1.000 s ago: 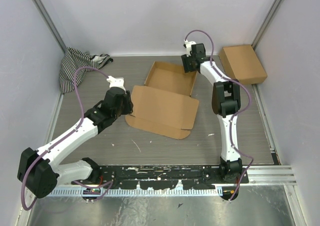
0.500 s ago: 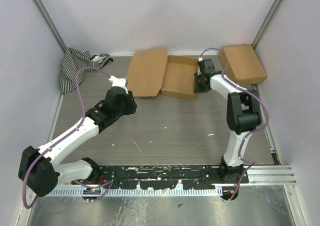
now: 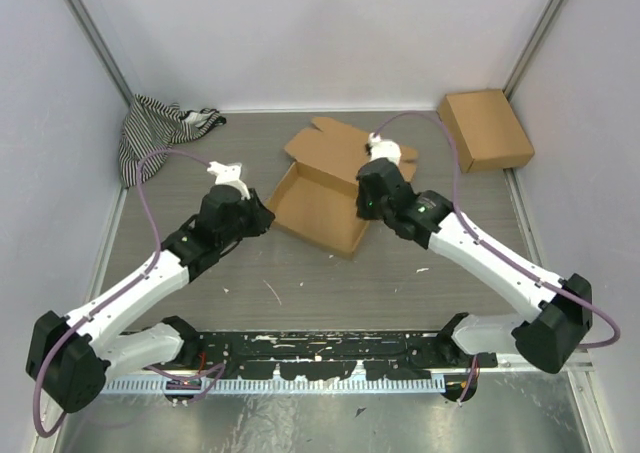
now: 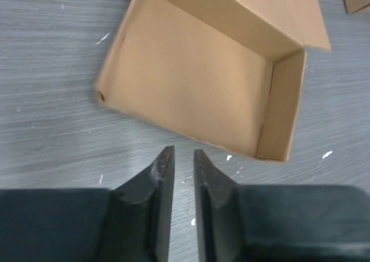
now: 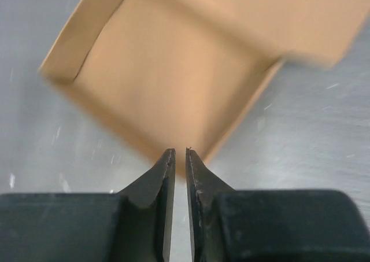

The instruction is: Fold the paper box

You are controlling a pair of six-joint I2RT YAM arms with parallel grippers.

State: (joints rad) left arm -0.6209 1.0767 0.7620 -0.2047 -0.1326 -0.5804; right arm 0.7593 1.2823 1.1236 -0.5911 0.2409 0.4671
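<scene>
The paper box (image 3: 320, 205) is a shallow brown tray with raised walls in the middle of the table. Its lid flap (image 3: 335, 143) lies open behind it. My left gripper (image 3: 264, 217) is shut and empty, just off the tray's left wall. In the left wrist view the tray (image 4: 196, 88) lies just beyond the gripper (image 4: 183, 152). My right gripper (image 3: 366, 209) is at the tray's right side. In the right wrist view the gripper (image 5: 177, 151) is shut with nothing between the jaws, right at a blurred corner of the tray (image 5: 173, 71).
A smaller ready-made brown box (image 3: 485, 128) sits at the back right by the wall. A black-and-white striped cloth (image 3: 160, 128) lies bunched in the back left corner. Grey walls close in three sides.
The paper box came from the back of the table to the middle and turned. My right arm swung in from the back right to the tray's right side. My left gripper shifted slightly.
</scene>
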